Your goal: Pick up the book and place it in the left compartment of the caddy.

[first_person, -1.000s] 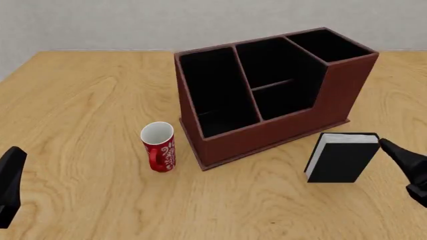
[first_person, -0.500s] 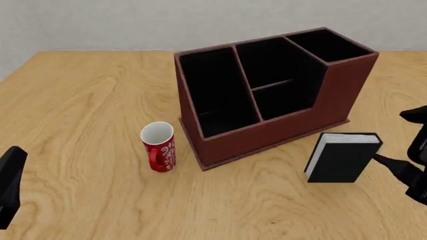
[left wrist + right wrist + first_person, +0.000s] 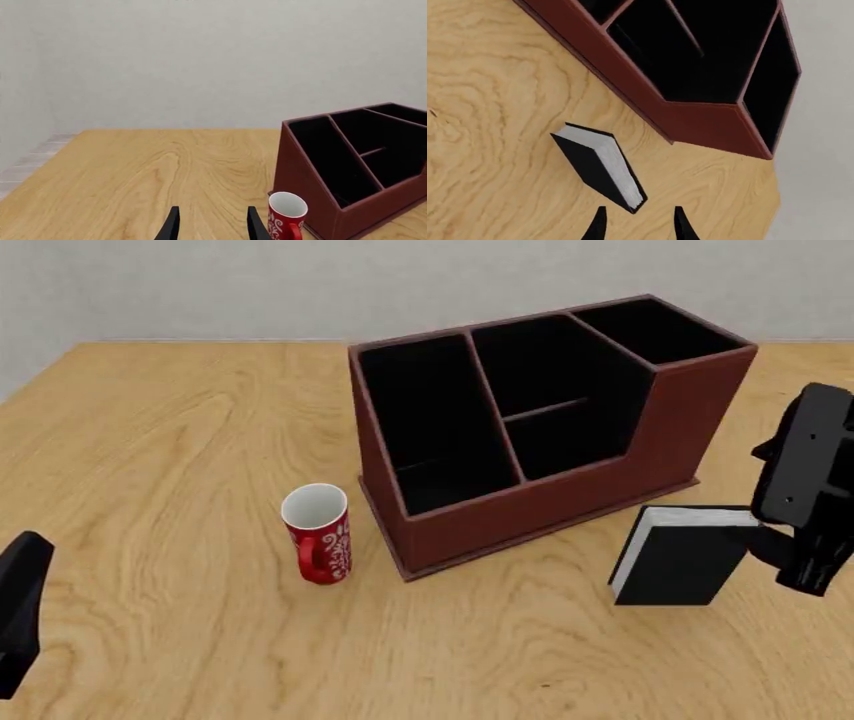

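The black book [image 3: 681, 558] with white page edges stands upright on the table, in front of the caddy's [image 3: 561, 505] right end. In the right wrist view the book [image 3: 599, 167] shows its white pages, and its near corner reaches just between my right gripper's [image 3: 639, 226] open fingers. In the front view my right gripper [image 3: 790, 555] hangs at the book's right edge. The left compartment [image 3: 430, 430], long and black-lined, holds nothing. My left gripper [image 3: 212, 227] is open and holds nothing, low at the table's near left [image 3: 19, 605].
A red-and-white mug [image 3: 318, 532] stands upright just left of the caddy's front corner, also seen as the mug [image 3: 287, 216] in the left wrist view. Bare wooden table [image 3: 174, 440] spreads to the left. The caddy's taller end section [image 3: 661, 330] is at the right.
My right arm has risen and turned downward, bringing its gripper from low beside the book to its upper right edge. The book, mug, caddy and left arm stay put.
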{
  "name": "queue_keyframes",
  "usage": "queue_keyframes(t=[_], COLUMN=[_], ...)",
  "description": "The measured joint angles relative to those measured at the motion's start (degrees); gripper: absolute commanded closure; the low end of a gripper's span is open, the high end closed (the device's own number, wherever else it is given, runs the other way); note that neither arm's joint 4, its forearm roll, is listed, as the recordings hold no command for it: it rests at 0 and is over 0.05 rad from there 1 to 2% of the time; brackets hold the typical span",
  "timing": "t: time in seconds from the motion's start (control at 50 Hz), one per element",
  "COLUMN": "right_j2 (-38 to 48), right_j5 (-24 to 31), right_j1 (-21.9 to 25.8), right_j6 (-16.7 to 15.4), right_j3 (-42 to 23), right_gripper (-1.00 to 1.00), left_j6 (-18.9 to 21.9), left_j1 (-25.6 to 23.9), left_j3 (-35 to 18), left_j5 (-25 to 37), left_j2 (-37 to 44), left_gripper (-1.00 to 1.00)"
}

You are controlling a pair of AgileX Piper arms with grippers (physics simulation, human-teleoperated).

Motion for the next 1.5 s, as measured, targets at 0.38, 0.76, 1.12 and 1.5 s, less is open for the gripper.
queue_keyframes(t=[0.38, 0.76, 1.12, 1.5], right_j2=[6.78, 12.82, 16.55, 10.62], right_j5=[-4.14, -10.18, -13.86, -9.43], right_j1=[0.05, -0.05, 1.03, 3.14], right_j6=[-4.03, -6.50, -6.04, -7.38], right_j3=[1.73, 4.35, 6.31, 8.43], right_gripper=[-1.00, -1.00, -1.00, 1.00], left_j6=[-0.08, -0.48, -0.79, -1.11], left_j1=[0.99, 2.15, 3.12, 3.35], left_j3=[0.01, 0.96, 1.39, 1.41], left_j5=[0.02, -0.62, -0.85, -1.00], left_j2=[0.01, 0.02, 0.01, 0.00], left_gripper=[-1.00, -1.00, -1.00, -1.00])
